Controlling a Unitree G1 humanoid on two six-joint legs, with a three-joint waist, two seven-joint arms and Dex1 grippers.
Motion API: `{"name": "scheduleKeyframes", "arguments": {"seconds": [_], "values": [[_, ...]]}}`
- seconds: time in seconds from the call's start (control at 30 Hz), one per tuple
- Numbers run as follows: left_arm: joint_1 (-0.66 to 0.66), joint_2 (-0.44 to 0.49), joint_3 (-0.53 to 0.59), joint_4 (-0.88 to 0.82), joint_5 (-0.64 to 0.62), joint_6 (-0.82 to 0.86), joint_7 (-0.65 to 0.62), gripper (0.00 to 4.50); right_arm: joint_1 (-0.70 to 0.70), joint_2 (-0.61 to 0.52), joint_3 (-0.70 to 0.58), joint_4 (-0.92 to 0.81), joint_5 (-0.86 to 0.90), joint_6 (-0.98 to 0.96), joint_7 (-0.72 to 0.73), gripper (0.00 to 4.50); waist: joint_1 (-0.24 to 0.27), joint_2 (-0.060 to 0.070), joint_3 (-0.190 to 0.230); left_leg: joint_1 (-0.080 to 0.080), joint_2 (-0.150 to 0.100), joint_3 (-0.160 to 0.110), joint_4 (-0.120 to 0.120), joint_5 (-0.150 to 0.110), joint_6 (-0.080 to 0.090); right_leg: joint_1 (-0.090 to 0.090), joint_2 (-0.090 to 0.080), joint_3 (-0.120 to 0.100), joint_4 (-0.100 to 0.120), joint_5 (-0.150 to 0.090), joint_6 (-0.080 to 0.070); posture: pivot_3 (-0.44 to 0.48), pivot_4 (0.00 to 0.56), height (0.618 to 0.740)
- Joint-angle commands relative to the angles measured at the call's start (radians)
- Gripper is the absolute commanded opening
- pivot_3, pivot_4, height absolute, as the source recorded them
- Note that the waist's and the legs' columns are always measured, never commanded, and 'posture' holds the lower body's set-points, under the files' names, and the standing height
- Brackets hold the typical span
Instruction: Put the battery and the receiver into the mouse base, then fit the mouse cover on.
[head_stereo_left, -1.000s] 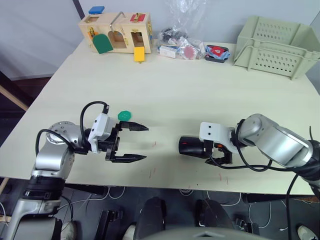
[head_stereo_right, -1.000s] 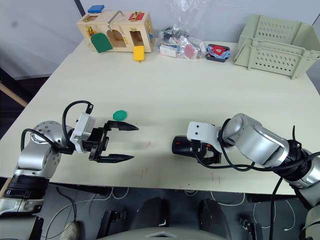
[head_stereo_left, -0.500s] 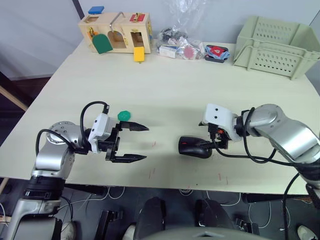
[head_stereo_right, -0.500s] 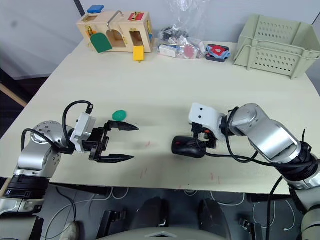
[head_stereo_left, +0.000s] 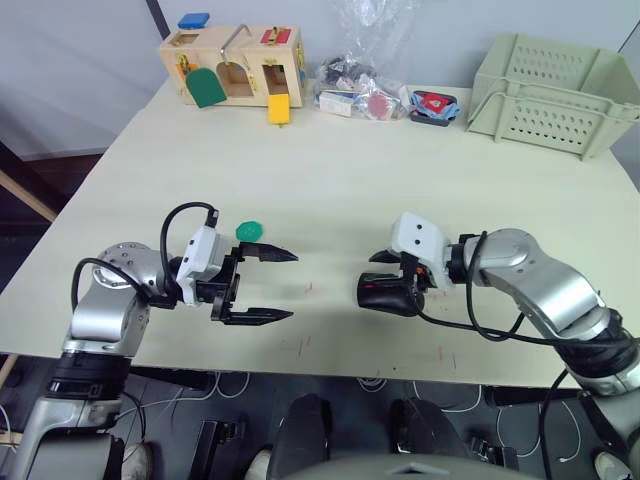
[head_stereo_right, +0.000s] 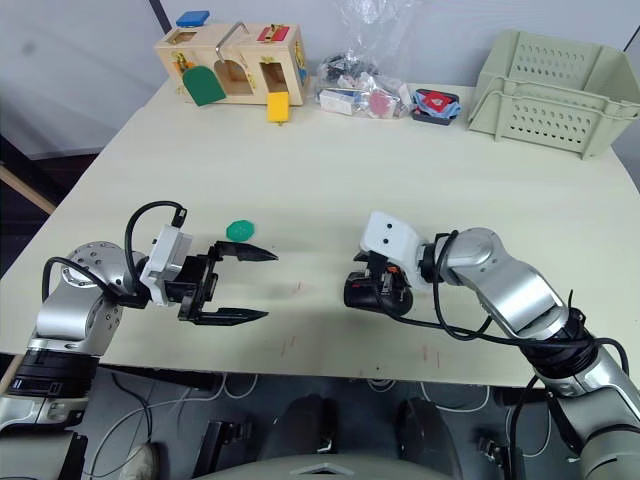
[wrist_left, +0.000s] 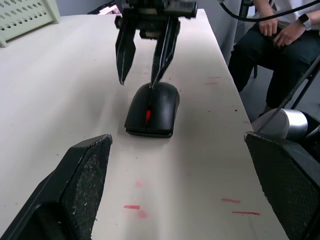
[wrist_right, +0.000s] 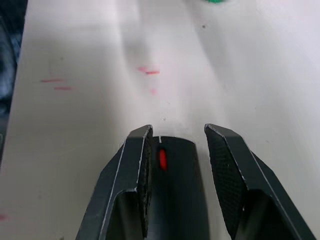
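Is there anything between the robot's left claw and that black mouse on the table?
Nothing visible. The left gripper hangs open, apart from the mouse, with bare table and a few red marks between them. A small green piece lies off to the side. The right gripper, partly closed, is over the mouse's far end.

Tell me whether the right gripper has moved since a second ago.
Yes. The right gripper lifted and turned, and now hangs partly closed just over the mouse. The mouse itself stayed put.
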Motion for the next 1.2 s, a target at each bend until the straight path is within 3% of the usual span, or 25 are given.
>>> {"name": "scheduleKeyframes", "arguments": {"seconds": [0.03, 0.33, 0.7, 0.87, 1.2], "values": [[-0.008, 0.006, 0.011, -0.017, -0.003, -0.006, -0.018, 4.5, -0.002, 0.029, 0.022, 0.049, -0.03, -0.066, 0.002, 1.74, 0.0, 0.0, 0.0, 0.0, 0.0, 0.0, 0.0, 0.0, 0.0, 0.0, 0.0, 0.0, 0.001, 0.0, 0.0, 0.0, 0.15, 0.74], [0.004, 0.01, 0.017, -0.028, -0.003, -0.005, -0.012, 4.5, 0.024, 0.017, 0.115, 0.14, -0.119, -0.105, 0.033, 1.74, -0.001, 0.0, 0.0, 0.001, 0.0, 0.0, 0.0, 0.0, 0.0, 0.0, 0.0, 0.0, 0.002, 0.0, 0.0, 0.0, 0.15, 0.74], [0.011, 0.01, 0.019, -0.033, -0.003, -0.006, -0.008, 4.5, -0.038, 0.008, 0.209, 0.192, -0.183, 0.087, 0.043, 1.74, 0.003, -0.001, -0.006, 0.001, 0.0, -0.003, 0.005, 0.0, 0.001, 0.0, 0.0, 0.0, 0.008, -0.002, -0.004, 0.0, 0.15, 0.74], [0.012, 0.011, 0.018, -0.034, -0.004, -0.005, -0.01, 4.5, -0.054, 0.032, 0.207, 0.201, -0.183, 0.117, 0.023, 1.74, 0.003, -0.002, -0.007, 0.001, 0.0, -0.003, 0.006, 0.0, 0.001, 0.001, 0.0, 0.0, 0.008, -0.002, -0.004, 0.0, 0.15, 0.74], [0.011, 0.01, 0.018, -0.032, -0.005, -0.006, -0.011, 4.5, 0.024, 0.063, 0.046, 0.158, -0.108, -0.116, 0.044, 1.74, 0.003, -0.001, -0.007, 0.001, 0.0, -0.003, 0.006, 0.0, 0.001, 0.0, 0.0, -0.001, 0.008, -0.002, -0.004, 0.0, 0.15, 0.74]]}}
